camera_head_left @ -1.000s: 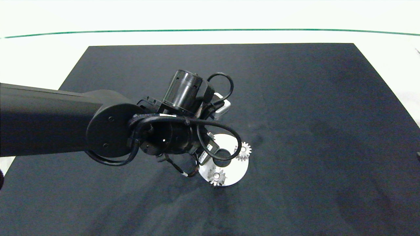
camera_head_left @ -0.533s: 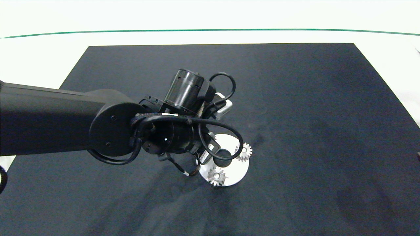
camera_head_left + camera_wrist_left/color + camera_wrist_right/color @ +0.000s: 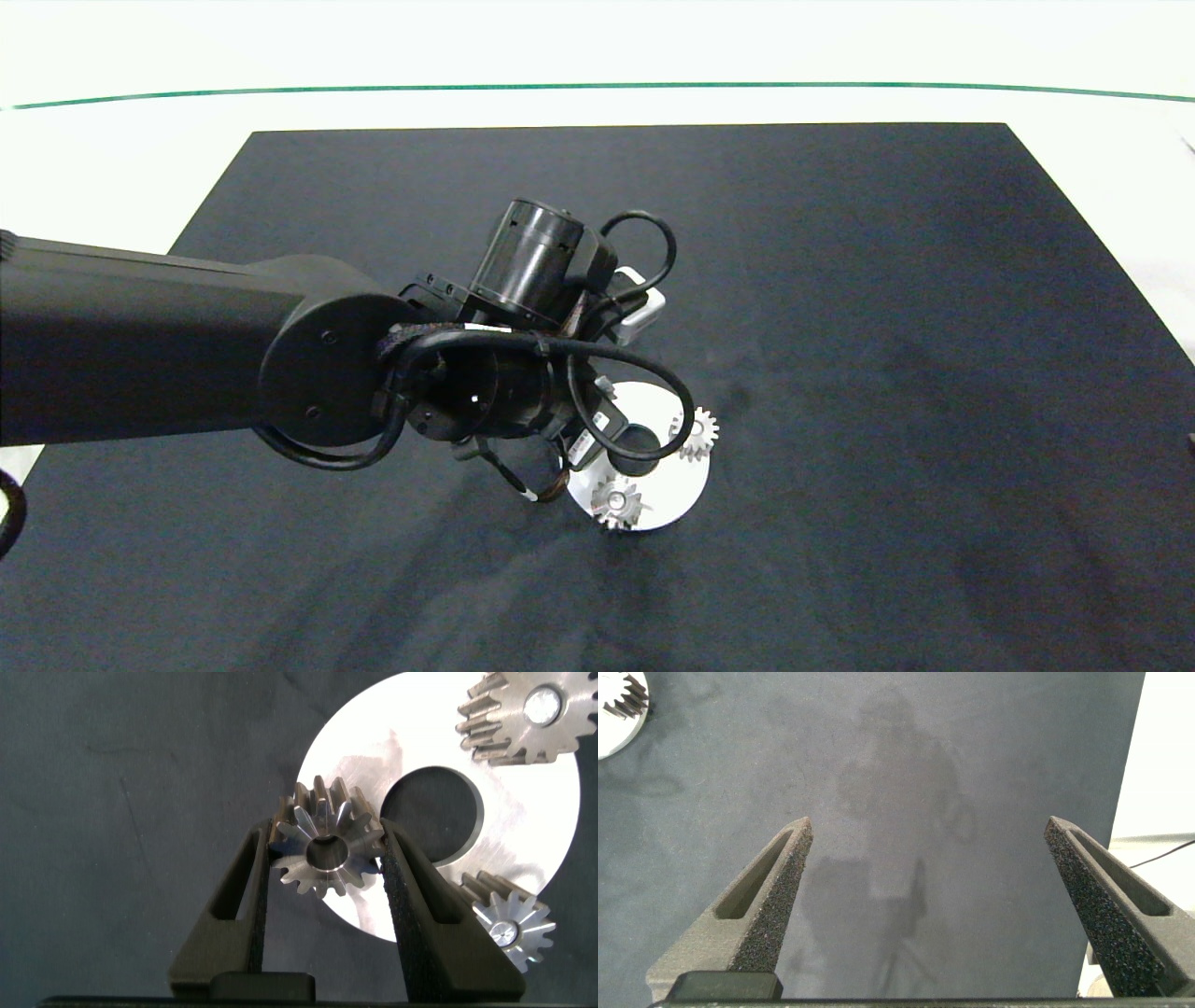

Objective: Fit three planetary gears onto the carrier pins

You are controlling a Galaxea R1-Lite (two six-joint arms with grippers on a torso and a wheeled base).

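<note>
Left gripper (image 3: 324, 859) was clamped on the third gear (image 3: 326, 849) over the disc's (image 3: 523, 831) left rim, not yet pinned; two gears (image 3: 616, 502) (image 3: 696, 433) already seated beyond it; right gripper (image 3: 948, 901) wide open, idle, holding nothing

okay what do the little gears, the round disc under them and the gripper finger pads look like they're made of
The planetary gears look like bare machined metal: silvery, with bright glints on the teeth. The white disc appears to be smooth pale metal or plastic, with a faint sheen; the look leaves that open. The left gripper has dark pads with a grainy, matte surface, probably foam or rubber. The right gripper pads look the same.
</note>
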